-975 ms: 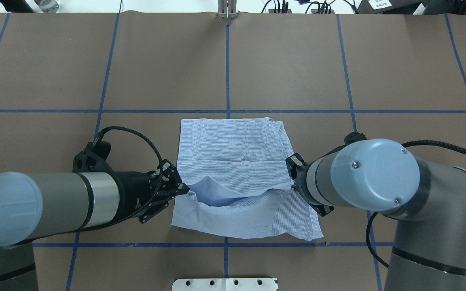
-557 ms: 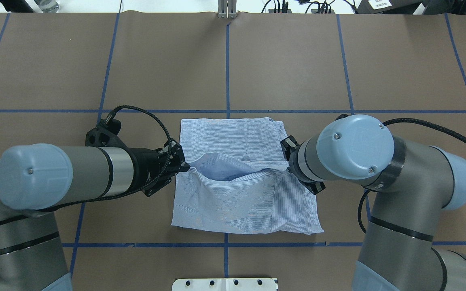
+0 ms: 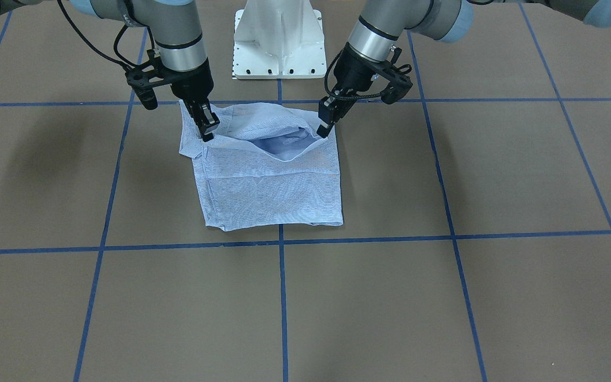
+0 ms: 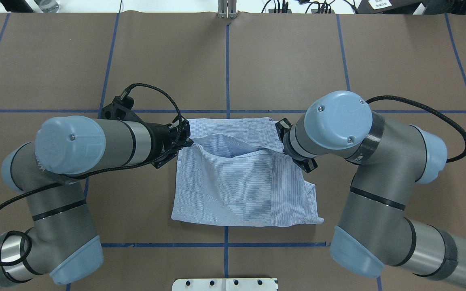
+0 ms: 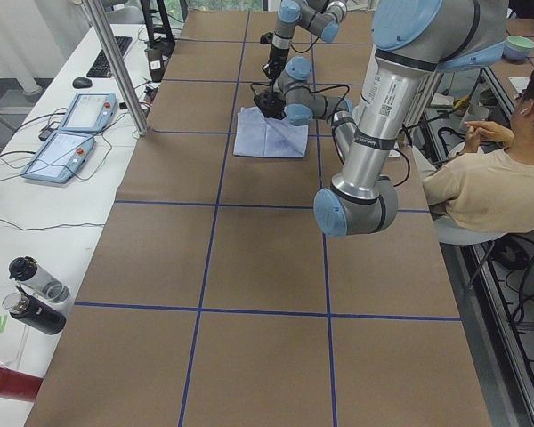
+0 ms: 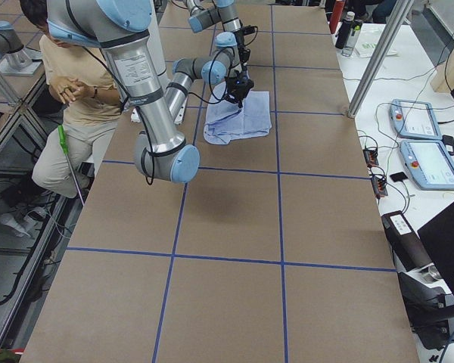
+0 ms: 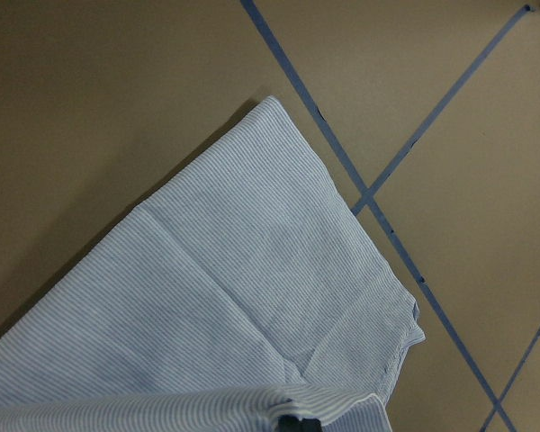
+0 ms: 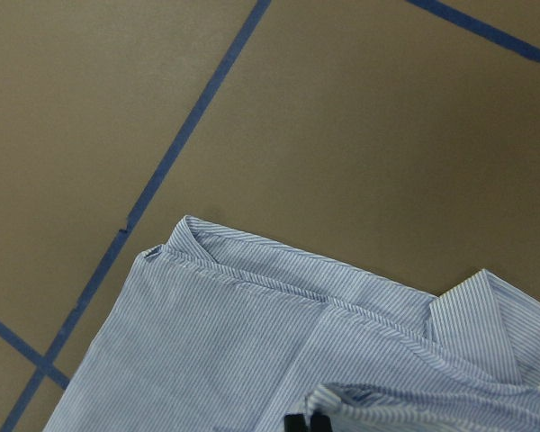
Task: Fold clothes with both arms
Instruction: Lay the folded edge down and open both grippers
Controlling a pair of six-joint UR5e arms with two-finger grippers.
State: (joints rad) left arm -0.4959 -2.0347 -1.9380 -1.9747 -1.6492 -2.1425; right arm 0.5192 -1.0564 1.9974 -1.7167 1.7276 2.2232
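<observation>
The light blue striped shirt (image 4: 241, 190) lies folded into a rectangle at the table's middle; it also shows in the front view (image 3: 268, 185). My left gripper (image 4: 190, 141) is shut on the left end of the shirt's raised fold edge. My right gripper (image 4: 284, 150) is shut on the right end. Between them the held layer sags open a little above the lower layers, near the shirt's far edge. In the front view the left gripper (image 3: 322, 130) and right gripper (image 3: 206, 130) pinch the same edge. The wrist views show the cloth (image 7: 234, 306) (image 8: 252, 342) just below each hand.
The white pedestal base (image 3: 278, 42) stands at the robot's side of the table. Blue tape lines (image 4: 227, 60) cross the brown table cover. A seated person (image 5: 489, 178) is beside the table; control tablets (image 5: 71, 133) and bottles (image 5: 31, 294) lie on the side bench.
Both grippers have carried the held fold edge away from the robot, toward the shirt's far edge. The folded-over layer now covers more of the shirt.
</observation>
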